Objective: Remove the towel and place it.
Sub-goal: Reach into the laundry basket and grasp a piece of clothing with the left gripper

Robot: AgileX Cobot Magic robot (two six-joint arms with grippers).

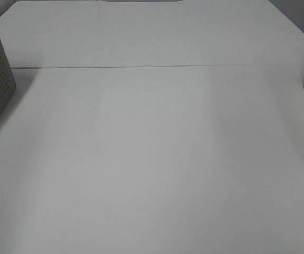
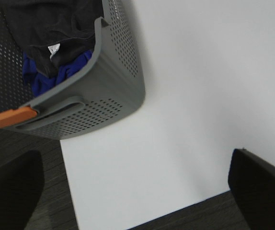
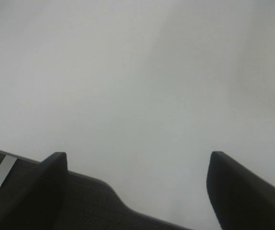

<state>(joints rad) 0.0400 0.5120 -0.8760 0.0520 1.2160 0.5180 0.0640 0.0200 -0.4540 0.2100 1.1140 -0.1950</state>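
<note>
Towel [image 2: 56, 24] bunched in grey basket [image 2: 108, 91] at scene's left, probably atop blue cloth [image 2: 46, 79]. Left gripper [image 2: 137, 191], right gripper [image 3: 142, 191] both spread wide, empty. Risk: pinch snags blue cloth too, or drags basket along

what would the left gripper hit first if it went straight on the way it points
Probably the bare table. The left gripper aims at open tabletop just beside the basket, not into it. Depth is unclear, so this is a guess.
</note>
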